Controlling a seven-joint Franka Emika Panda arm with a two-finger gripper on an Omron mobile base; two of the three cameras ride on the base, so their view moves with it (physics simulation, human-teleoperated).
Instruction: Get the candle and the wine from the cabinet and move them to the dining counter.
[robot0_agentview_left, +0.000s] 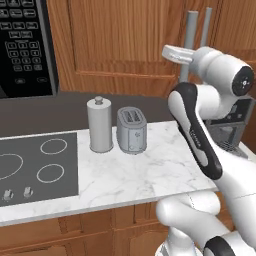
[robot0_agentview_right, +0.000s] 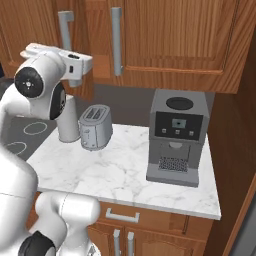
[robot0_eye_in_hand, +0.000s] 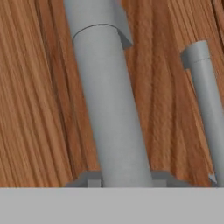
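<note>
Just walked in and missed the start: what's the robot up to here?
The arm is reaching up to the wooden cabinet above the marble worktop. Its gripper is right at the left of the two grey bar handles, which runs between the fingertips; whether they already clamp it is not clear. The left door looks slightly open, the right one shut. A grey canister, a toaster and a coffee machine stand on the worktop below.
</note>
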